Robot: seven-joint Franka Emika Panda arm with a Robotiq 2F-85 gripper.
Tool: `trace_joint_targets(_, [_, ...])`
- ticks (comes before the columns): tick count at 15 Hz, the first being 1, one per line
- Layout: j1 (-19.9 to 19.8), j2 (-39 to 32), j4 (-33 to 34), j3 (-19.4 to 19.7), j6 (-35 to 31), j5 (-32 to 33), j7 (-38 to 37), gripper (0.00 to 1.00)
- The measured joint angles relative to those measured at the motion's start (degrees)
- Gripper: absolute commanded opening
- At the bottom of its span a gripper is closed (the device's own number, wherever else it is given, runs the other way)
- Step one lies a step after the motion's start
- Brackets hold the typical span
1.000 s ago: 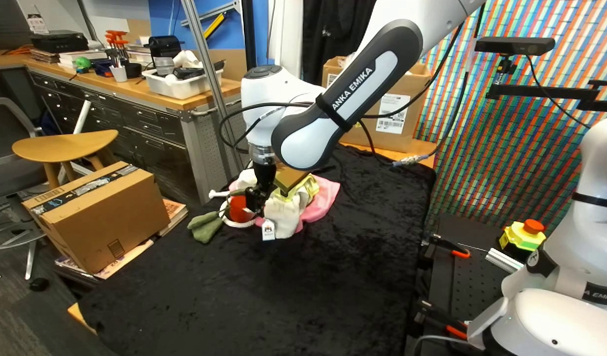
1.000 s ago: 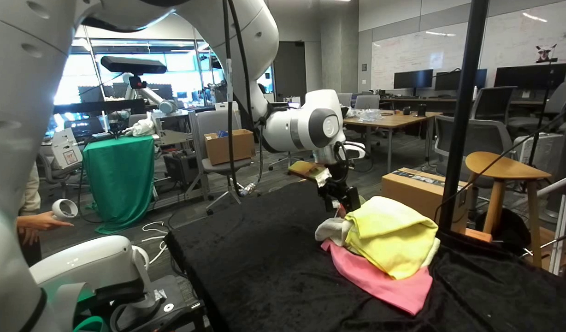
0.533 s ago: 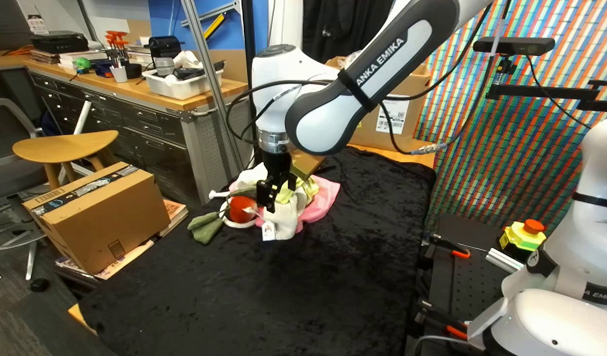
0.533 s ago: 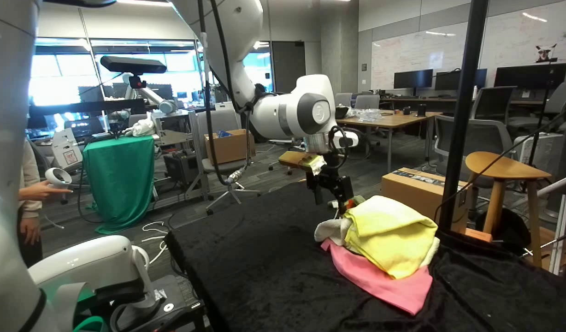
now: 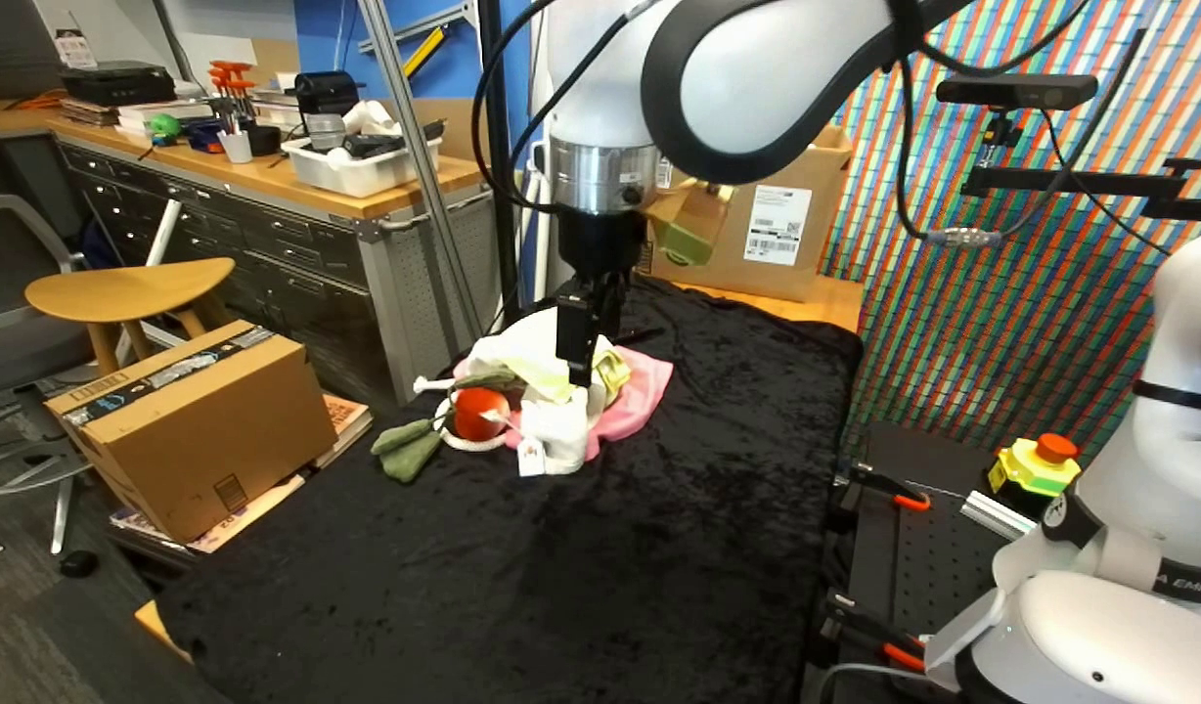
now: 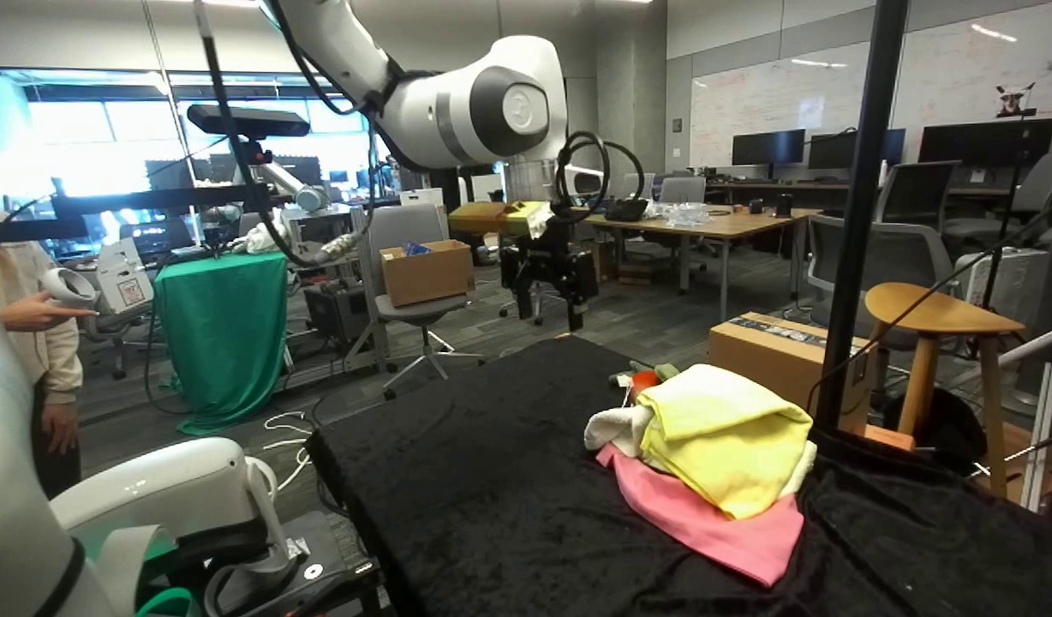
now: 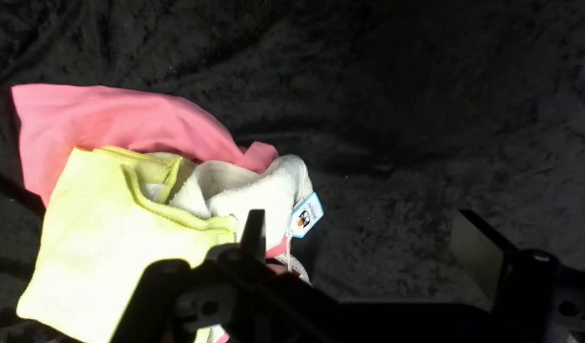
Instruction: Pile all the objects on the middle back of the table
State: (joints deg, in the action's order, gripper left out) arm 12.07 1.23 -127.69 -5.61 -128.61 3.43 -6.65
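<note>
– How does the gripper (image 7: 361, 224) stand?
– Jaws spread wide, across the bottom of the wrist view.
– What's on the table (image 6: 475, 497)?
– Lower right in an exterior view, the yellow cloth (image 6: 732, 437), lying over the white cloth (image 6: 616, 431) and the pink cloth (image 6: 736, 548).
– And the toy (image 5: 480, 414)?
– Left of centre in an exterior view, beside the cloths, the rope (image 5: 471, 445) curving along its red part's lower edge.
</note>
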Motion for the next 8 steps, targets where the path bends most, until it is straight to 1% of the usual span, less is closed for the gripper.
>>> trace_joint_targets(3, [0.00, 7.18, -3.41, -0.70, 4.45, -2.85, 4.05, 1.00])
trace_joint_targets(8, [0.01, 19.43, -10.87, -0.86, 8.39, -6.53, 8.63, 1.00])
